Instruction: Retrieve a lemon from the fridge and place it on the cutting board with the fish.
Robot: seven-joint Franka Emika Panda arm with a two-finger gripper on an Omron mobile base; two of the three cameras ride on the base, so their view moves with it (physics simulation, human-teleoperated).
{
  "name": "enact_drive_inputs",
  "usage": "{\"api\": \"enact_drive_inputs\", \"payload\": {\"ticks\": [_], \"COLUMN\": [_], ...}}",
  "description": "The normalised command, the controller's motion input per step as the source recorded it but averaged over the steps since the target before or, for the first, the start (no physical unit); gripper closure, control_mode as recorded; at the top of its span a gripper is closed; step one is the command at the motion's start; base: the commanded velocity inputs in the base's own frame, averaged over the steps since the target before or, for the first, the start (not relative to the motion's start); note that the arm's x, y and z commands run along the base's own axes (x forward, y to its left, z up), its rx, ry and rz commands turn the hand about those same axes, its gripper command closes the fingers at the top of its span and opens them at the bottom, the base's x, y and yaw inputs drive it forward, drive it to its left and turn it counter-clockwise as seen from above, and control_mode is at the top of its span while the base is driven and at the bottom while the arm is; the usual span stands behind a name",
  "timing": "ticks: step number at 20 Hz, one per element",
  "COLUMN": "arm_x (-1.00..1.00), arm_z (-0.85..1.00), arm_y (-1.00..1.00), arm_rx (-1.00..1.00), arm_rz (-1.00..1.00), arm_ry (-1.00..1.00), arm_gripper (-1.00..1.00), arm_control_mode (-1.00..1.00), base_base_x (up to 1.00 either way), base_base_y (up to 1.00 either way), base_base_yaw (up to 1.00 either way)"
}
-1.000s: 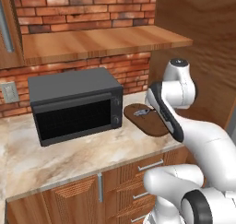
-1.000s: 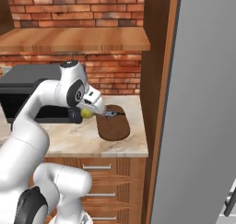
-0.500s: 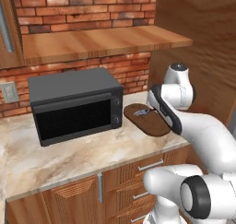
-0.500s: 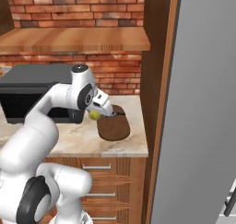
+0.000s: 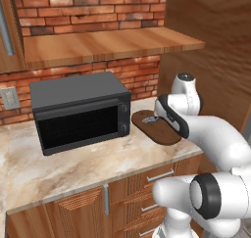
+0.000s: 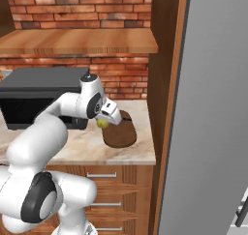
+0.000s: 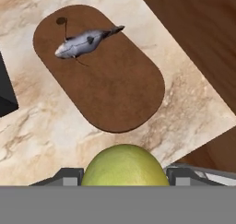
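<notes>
Claw [image 6: 102, 123]: clamped on the lemon [image 7: 124, 165], above the counter [image 7: 41, 126] at the board's near edge.
Board [image 7: 103, 75]: brown oval beside the microwave [image 5: 81, 112]; near half bare.
Fish [image 7: 85, 41]: lying across the far end of the board.
Step in hand: carrying the fruit over the board for release.
Method: advance over the bare half, well short of the fish; lower until nearly touching wood; then part the fingers slowly.
Risk: round fruit, likely to roll off if dropped from height.

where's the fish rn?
The fish lies on the cutting board, toward its end nearest the microwave; in the hand view it is upper left, beyond the gripped lemon.
</notes>
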Motion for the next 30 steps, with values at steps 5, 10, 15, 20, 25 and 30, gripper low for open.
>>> {"api": "enact_drive_inputs", "payload": {"ticks": [5, 10, 15, 20, 25, 30], "arm_x": [0.24, 0.20, 0.23, 0.23, 0.30, 0.27], "arm_z": [-0.30, -0.26, -0.26, -0.27, -0.34, -0.31], "arm_y": [-0.01, -0.07, -0.11, -0.06, 0.00, 0.00], "arm_rx": [0.00, 0.00, 0.00, 0.00, 0.00, 0.00], "arm_rz": [0.00, 0.00, 0.00, 0.00, 0.00, 0.00], "arm_ry": [0.00, 0.00, 0.00, 0.01, 0.01, 0.01], "arm_gripper": [1.00, 1.00, 1.00, 1.00, 1.00, 1.00], "arm_control_mode": [-1.00, -1.00, -1.00, -1.00, -1.00, -1.00], "base_base_x": [0.00, 0.00, 0.00, 0.00, 0.00, 0.00], "base_base_y": [0.00, 0.00, 0.00, 0.00, 0.00, 0.00], "base_base_yaw": [0.00, 0.00, 0.00, 0.00, 0.00, 0.00]}}
